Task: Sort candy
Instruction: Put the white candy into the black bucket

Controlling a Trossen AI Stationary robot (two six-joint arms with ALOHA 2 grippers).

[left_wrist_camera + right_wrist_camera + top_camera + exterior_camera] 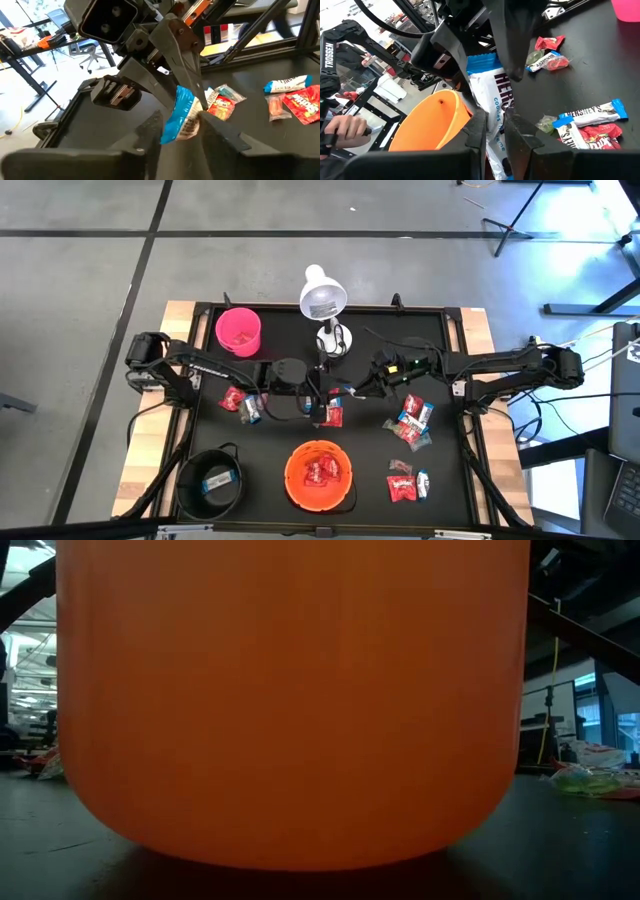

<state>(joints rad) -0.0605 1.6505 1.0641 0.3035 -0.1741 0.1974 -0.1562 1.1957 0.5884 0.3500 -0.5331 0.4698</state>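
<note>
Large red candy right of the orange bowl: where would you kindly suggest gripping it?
From straight above, probably with the right end effector once it drops the held candy. The red candy lies flat with a blue-white candy beside it, so pinch the two edges clear of that.

Both pincers meet at table (440, 480) centre, behind bowl (318, 476) holding candy. Cup (238, 331) back left; lamp (322, 295) back centre. Candy pile (412, 420) right; second bowl (211, 481) front left.
</note>
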